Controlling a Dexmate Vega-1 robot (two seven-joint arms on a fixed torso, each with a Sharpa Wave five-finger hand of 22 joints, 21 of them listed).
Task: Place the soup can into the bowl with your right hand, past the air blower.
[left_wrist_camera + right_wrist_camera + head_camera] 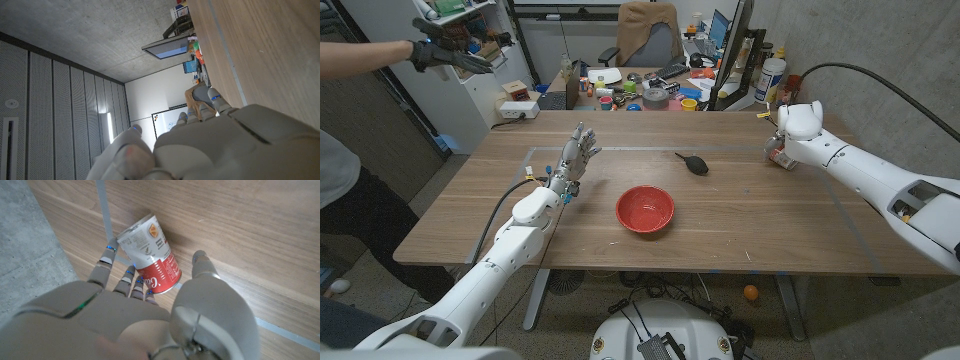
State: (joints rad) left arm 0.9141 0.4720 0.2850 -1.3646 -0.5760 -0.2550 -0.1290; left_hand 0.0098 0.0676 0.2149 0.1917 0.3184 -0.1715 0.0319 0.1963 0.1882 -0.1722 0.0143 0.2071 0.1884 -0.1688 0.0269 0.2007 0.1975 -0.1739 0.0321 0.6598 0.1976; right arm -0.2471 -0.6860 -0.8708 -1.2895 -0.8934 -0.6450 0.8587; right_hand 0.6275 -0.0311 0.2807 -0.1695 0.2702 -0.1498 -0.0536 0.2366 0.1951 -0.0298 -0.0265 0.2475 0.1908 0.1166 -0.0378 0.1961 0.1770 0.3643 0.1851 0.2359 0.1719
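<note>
Soup can (150,255) in right wrist view: red lower band w/ white script, only first letters "Ca…" legible, rest hidden behind the right hand's fingers (131,282). White upper part of label carries an orange emblem near the rim and a block of small print, too small to read. In head view the can (781,157) sits at approx 2 o'clock from the red bowl (645,209), label not legible there. Cluttered desk behind the wooden table (740,225), approx 12 o'clock from bowl: bottles, boxes w/ labels, none readable. Left wrist view: no legible text.
</note>
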